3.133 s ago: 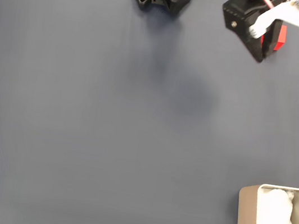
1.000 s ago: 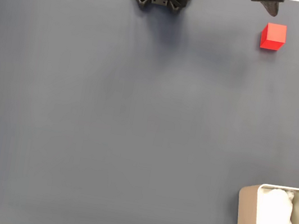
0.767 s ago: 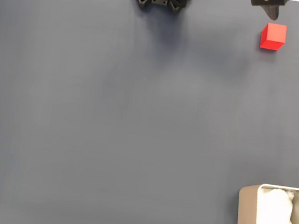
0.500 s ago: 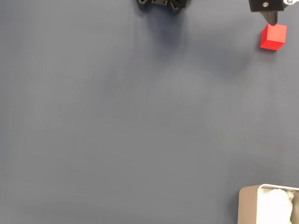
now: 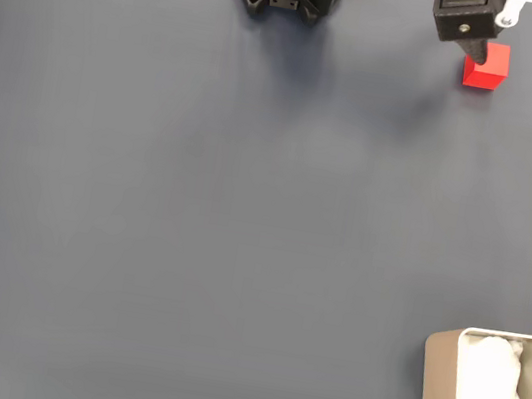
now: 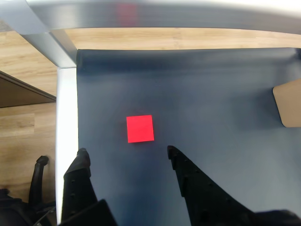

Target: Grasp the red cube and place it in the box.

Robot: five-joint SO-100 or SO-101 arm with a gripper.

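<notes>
Through the wrist view I see my gripper (image 6: 126, 153) with its two black fingers spread apart and nothing between them. The red cube (image 6: 140, 128) lies flat on the dark grey mat (image 6: 207, 103), just beyond the fingertips. In the fixed view the cube (image 5: 489, 69) sits near the mat's top right corner. The box (image 5: 490, 385) stands well apart, at bottom right.

dark mat (image 5: 194, 208) | wood floor (image 6: 28, 52) | white table edge (image 6: 67, 108)
</notes>
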